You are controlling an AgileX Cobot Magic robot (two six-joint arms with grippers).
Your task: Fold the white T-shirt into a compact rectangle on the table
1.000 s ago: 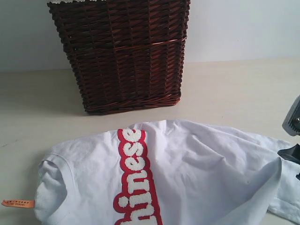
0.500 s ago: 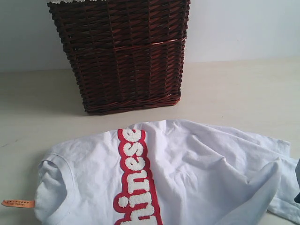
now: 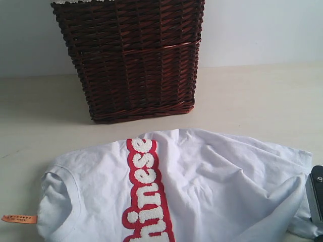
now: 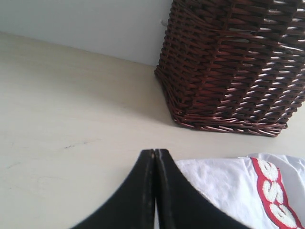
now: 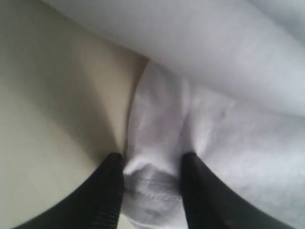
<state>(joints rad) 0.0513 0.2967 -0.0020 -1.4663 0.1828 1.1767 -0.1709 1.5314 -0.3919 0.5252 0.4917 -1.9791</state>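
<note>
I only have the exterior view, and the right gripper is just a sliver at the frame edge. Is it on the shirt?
Observer: Yes. The right gripper has a bunched, stitched edge of the white T-shirt between its fingers. Whether it's clamped, I can't tell.
Operator: I can't see the left gripper at all. What state is it in?
Observer: The left gripper is shut, with nothing between its jaws.
Operator: Where is it?
Observer: Its tip shows against the bare table, with the shirt's edge just beside it.
</note>
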